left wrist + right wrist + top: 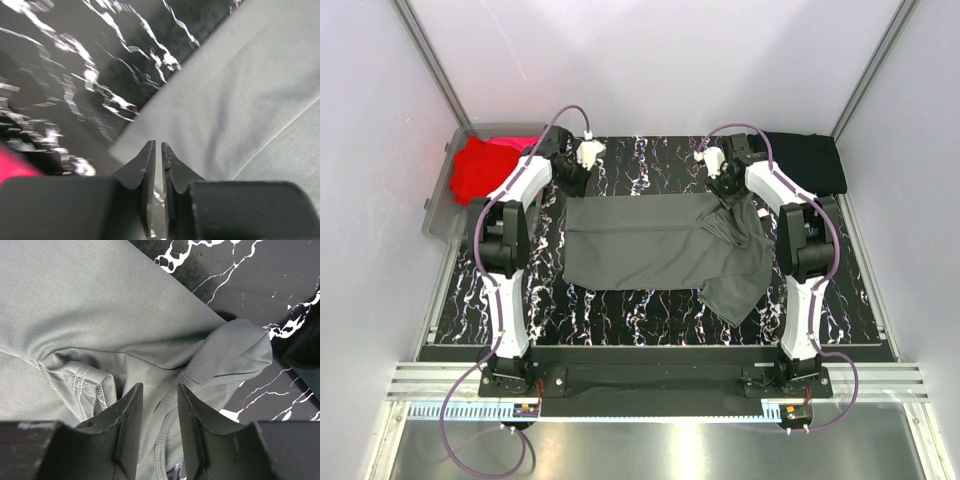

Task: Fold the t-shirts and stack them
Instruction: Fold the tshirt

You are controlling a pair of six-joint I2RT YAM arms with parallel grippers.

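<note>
Left gripper (158,146): fingers nearly together, a thin slit left between them, no cloth seen pinched. The tips are set at the edge of the dark grey t-shirt (640,245), which is spread flat to their right and beyond. The marbled tabletop (75,75) is seen to their left.

Right gripper (160,387): fingers apart, held over a bunched, seamed fold of the same shirt. Cloth lies beneath and between them, not clamped.

A red t-shirt (480,165) in a clear bin (438,215) and a black t-shirt (805,160) are noted well apart from both pairs of fingers.
</note>
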